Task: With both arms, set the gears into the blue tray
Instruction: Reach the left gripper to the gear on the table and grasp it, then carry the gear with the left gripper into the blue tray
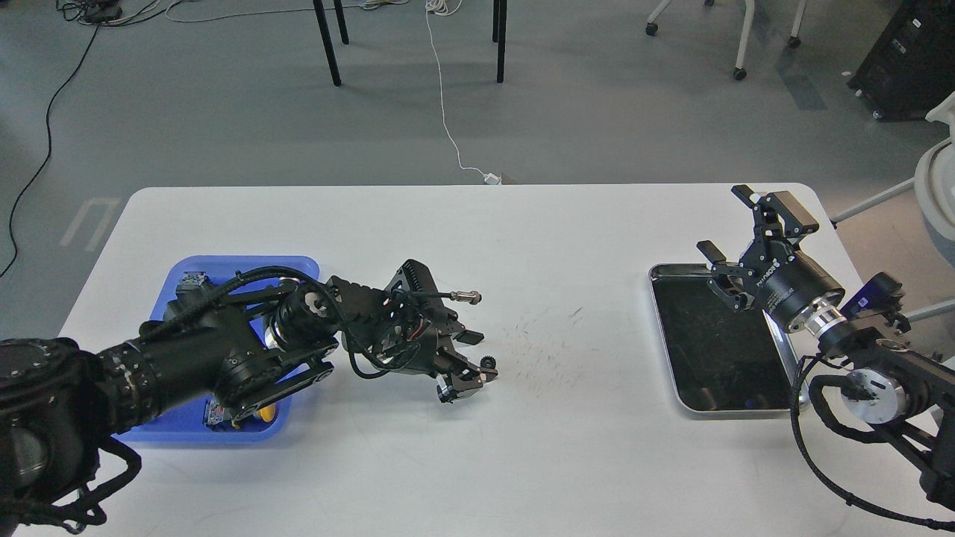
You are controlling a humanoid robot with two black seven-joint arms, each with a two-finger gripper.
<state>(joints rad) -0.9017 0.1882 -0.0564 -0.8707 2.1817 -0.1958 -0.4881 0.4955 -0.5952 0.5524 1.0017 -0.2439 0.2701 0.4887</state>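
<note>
1. A white table (477, 447) with rounded corners stands on a grey floor.
2. The blue tray (224, 265) lies near the table's left edge, partly covered by the left arm; a yellow-capped push-button switch (257, 412) shows at its near side.
3. The left gripper (471, 356) reaches toward the table's middle, fingers spread around a small black gear (489, 362), which lies on the table between the fingertips; whether they touch it cannot be told.
4. Dark scuff marks (537, 335) dot the table just right of the gear.
5. A silver metal tray (664, 350) with a dark bottom lies near the right edge.
6. The right gripper (735, 231) hangs over that tray's far right corner, fingers apart and holding nothing.
</note>
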